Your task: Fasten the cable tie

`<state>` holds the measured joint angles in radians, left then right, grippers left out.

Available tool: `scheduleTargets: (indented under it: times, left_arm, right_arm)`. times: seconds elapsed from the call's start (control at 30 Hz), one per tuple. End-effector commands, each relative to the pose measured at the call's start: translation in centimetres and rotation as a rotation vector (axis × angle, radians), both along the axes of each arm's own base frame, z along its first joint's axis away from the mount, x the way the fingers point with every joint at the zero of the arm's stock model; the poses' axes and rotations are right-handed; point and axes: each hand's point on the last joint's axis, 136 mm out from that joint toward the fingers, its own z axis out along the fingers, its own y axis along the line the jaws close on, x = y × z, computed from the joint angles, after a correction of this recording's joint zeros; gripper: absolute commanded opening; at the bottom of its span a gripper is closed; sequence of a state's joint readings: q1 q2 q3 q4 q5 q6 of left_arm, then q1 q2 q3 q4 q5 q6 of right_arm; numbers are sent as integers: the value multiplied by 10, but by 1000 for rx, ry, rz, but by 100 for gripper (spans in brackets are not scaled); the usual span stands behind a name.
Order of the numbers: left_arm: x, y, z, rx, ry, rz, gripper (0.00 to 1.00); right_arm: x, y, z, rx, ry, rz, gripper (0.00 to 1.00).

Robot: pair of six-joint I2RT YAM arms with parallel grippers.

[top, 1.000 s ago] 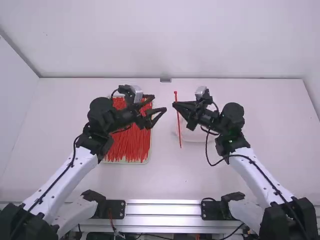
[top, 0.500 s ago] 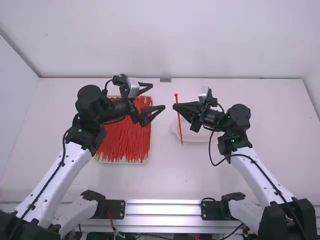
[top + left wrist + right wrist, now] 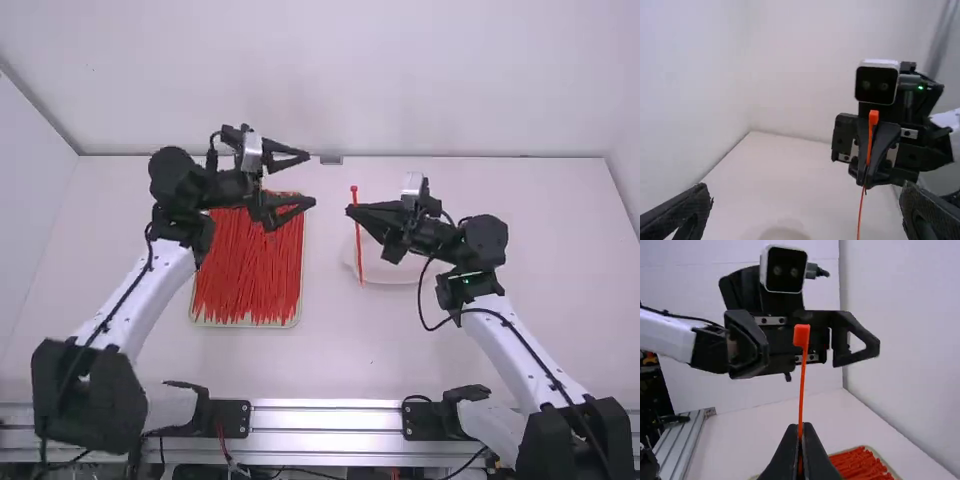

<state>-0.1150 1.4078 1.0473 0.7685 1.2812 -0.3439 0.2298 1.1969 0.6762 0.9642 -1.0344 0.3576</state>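
The right pincer (image 3: 352,212) is clenched on the red cable tie (image 3: 357,245), upright above the middle of the surface (image 3: 560,250), and the left pincer (image 3: 308,178), released wide, faces it. I judge the left one should catch the hanging tail and bend it gently toward the head. A tray (image 3: 250,324) of ties lies on the left, with white walls around.

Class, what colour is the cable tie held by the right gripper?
Red-orange; the cable tie shows best in the right wrist view.

Smooth red plastic cable tie (image 3: 801,375); matt black right pincer (image 3: 799,430).
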Motion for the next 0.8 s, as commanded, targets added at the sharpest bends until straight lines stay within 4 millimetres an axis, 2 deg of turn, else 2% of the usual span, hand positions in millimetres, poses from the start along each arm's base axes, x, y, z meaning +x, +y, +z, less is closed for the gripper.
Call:
scheduleTargets:
  times: [0.0,0.2,0.33,0.6,0.77]
  left_arm:
    - [-12,-5,11,11,65,-130,99]
    - [-15,-23,24,4,69,-218,100]
    - [-19,-32,32,2,50,-245,92]
    - [-28,-45,37,1,44,-284,90]
    - [-33,-54,35,1,44,-304,86]
  right_arm:
    - [5,1,16,34,-14,-27,0]
    - [13,6,23,70,-38,-98,0]
    - [17,9,27,94,-35,-137,0]
    - [10,11,39,129,-80,-125,0]
    - [5,13,39,121,-88,-97,0]
